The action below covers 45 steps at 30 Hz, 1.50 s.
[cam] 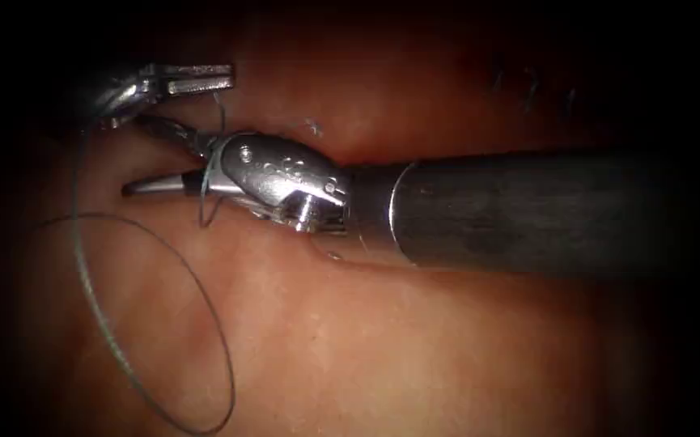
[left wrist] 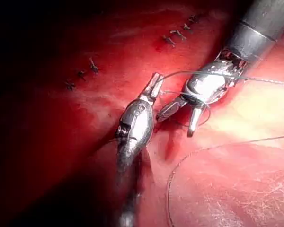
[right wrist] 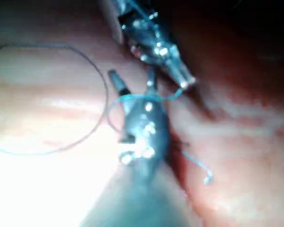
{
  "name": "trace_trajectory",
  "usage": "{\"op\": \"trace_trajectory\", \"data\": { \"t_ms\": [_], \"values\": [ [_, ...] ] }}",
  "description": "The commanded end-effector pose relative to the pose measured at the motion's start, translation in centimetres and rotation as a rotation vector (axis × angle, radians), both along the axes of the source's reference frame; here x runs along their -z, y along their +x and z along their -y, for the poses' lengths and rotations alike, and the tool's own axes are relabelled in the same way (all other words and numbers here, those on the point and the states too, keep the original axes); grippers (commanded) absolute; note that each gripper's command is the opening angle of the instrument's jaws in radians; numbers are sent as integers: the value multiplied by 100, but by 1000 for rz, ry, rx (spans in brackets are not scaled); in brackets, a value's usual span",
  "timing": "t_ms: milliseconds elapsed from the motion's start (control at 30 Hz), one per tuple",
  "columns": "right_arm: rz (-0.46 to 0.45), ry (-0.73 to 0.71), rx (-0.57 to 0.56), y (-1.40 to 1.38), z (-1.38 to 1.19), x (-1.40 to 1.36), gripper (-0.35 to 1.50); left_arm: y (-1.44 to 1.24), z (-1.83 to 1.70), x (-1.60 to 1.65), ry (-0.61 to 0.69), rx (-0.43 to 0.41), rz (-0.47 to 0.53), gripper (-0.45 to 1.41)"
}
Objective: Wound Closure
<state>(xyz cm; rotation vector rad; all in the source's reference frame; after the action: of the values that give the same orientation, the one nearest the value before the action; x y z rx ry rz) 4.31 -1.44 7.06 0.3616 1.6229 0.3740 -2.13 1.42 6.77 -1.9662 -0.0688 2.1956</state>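
**A:** What takes up most of the endoscope view?

**B:** The tissue [cam: 414, 356], pink and moist, spreads across the frame. Over it, from the right edge toward the centre, runs the dark shaft of the right tool [cam: 167, 158]. Its jaws stand apart, pointing left, and hold nothing. Thread [cam: 212, 174] is wrapped around them near the hinge, probably so a knot can be formed around the tool.

**A:** And the other tool?

**B:** The left tool [cam: 200, 79] sits in the upper left of the frame. Its jaws are together, clamped on the thread, apparently holding that strand taut while the wrap sits on the other tool.

**A:** Where does the rest of the thread go?

**B:** It falls in a wide loose loop over the tissue in the lower left of the frame.

**A:** The cut and the needle?

**B:** The cut [left wrist: 168, 142] lies under the two tools in the left wrist view, with red fluid [left wrist: 146, 52] around it. Small finished stitches [left wrist: 177, 34] sit further along. I cannot make out the needle.
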Motion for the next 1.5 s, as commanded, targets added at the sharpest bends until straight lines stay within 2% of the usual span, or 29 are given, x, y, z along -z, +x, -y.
{"op": "trace_trajectory", "data": {
  "t_ms": [33,200,333,533,800,867,933,1067,1167,1233,1333,1500],
  "values": [
    [-28,1,-3,-1,1,2,41,-3,-4,-13,2,1,2,-45],
    [-111,33,-40,-10,-3,6,37,-5,4,-21,8,3,-1,-45],
    [-137,51,-64,-16,-5,3,34,-5,8,-20,13,3,0,-45],
    [-182,136,-208,-41,-14,-11,30,-8,24,-21,16,3,-1,-45],
    [-166,291,-309,-68,-15,-34,32,-9,41,-30,18,0,-1,-45],
    [-171,358,-332,-71,-12,-39,30,-9,44,-32,21,0,-1,-45],
    [-177,491,-364,-74,-7,-48,27,-10,50,-33,23,-6,0,-45],
    [-101,670,-394,-84,0,-65,19,-15,62,-33,30,-19,0,-45],
    [-61,868,-440,-95,0,-77,10,-18,64,-31,31,-22,3,-45],
    [-46,972,-465,-98,-1,-80,10,-19,65,-31,31,-26,2,-45],
    [-35,1080,-512,-101,-3,-81,24,-20,66,-30,32,-30,2,-45],
    [-55,1240,-542,-96,-8,-85,32,-22,68,-29,33,-38,1,-45]
  ]
}}
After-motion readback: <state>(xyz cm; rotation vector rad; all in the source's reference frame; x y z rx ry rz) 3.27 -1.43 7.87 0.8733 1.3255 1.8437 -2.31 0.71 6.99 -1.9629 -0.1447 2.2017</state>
